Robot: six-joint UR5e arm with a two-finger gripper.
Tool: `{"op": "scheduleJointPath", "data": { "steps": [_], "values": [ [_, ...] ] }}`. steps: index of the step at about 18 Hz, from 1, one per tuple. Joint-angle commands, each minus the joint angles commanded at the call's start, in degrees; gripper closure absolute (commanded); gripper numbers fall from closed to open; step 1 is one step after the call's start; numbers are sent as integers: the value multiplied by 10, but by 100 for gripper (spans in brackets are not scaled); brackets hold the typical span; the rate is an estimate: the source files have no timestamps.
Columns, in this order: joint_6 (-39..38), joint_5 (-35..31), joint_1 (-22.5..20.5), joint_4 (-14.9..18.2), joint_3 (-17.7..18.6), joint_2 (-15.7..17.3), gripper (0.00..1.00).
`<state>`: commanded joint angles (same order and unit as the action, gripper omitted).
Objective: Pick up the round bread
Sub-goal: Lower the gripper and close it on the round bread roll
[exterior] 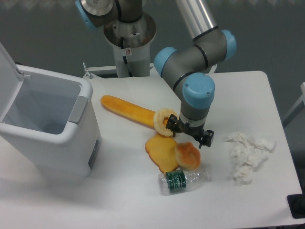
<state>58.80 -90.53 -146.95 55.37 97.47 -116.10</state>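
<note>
- My gripper: jaws apart, nothing held, just above round bread.
- Round bread: on table, touching flat bread slice at its left; plastic bottle just in front.
- Ring doughnut: behind-left of round bread.

Round bread: small dome bun, golden-orange w/ paler tan sides, no hole. Sits upright, partly on the flat orange slice, touching the plastic bottle at its front edge. Directly below the pincer, not gripped.
</note>
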Motion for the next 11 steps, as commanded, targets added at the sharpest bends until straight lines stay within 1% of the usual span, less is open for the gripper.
{"op": "scheduleJointPath", "data": {
  "steps": [6, 7, 8, 10, 11],
  "values": [
    [-1, 0, 2, -6, -5, -29, 0],
    [-3, 0, 3, -6, -3, -33, 2],
    [-3, 0, 4, -6, -2, -36, 7],
    [-2, 1, 4, -5, -2, -37, 33],
    [-1, 1, 3, -5, -4, -37, 49]
  ]
}}
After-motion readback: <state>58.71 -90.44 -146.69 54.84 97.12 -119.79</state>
